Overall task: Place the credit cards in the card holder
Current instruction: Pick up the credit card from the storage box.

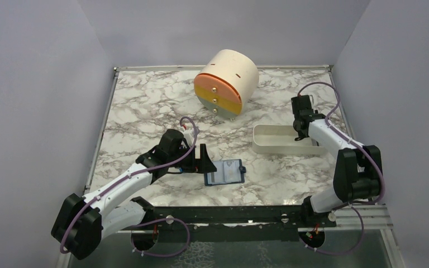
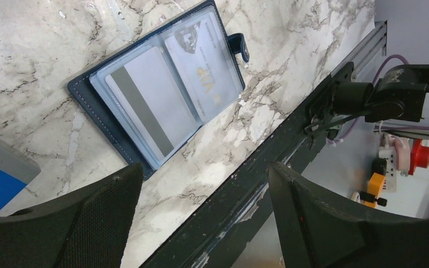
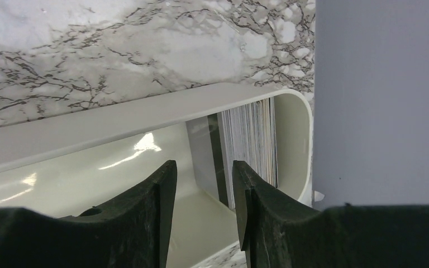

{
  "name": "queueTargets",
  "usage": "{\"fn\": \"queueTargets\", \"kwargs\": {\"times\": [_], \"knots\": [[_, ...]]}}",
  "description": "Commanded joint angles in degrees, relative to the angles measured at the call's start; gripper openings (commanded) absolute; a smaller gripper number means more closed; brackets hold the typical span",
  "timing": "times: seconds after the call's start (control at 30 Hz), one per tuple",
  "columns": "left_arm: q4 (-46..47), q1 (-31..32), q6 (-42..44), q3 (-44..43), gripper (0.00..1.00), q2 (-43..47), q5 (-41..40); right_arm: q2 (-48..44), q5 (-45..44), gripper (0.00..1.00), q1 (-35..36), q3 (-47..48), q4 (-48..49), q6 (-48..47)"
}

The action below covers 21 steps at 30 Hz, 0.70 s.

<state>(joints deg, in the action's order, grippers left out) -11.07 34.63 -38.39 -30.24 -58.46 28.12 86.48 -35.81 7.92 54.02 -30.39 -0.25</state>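
Pale lilac walls [image 1: 39, 84] closed in a marble-patterned table [image 1: 145, 106]. Near its front edge, between the two arms, the card holder [image 1: 225, 172] lay open and flat with its snap tab pointing right. Two credit cards [image 2: 145, 106] appeared to sit behind its clear sleeves, one back up showing a dark stripe, the other face up with a gold mark. Just to its left hung the left gripper [image 1: 201, 159], jaws wide apart and empty. Further right and well apart from the holder stood one white oblong tray [image 1: 273, 146]. At its far end a stack [image 3: 251, 148] of more cards stood on edge, packed too tightly to count. The right gripper [image 3: 204, 212] hovered over that end of the tray, its jaws partly apart with nothing between them, lined up near the loose card that leaned in front of the stack. The step in hand looked like fetching the next card, with most of the job not yet done. The next move probably called for lowering the fingers over a single card's top edge and pinching it without dragging its neighbours along, then carrying it across to a free sleeve. At the back of the table sat one cream drum [image 1: 227, 81] with an orange, yellow and grey face.
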Motion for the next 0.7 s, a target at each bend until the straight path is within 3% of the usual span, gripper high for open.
{"fn": "queueTargets", "kwargs": {"times": [0.0,0.33,0.67], "knots": [[0.58,0.35,1.16,-0.62,0.84,0.08,2.23,1.05,-2.75,0.42,-1.76,-0.28,2.09,-0.42],[2.36,0.35,1.04,-0.39,0.85,-1.30,4.38,5.63,1.71,0.42,-4.06,1.96,2.15,-3.50],[2.62,0.35,0.95,-0.24,0.85,-0.27,4.68,2.67,-5.01,0.34,-4.14,0.14,5.05,-5.55]]}}
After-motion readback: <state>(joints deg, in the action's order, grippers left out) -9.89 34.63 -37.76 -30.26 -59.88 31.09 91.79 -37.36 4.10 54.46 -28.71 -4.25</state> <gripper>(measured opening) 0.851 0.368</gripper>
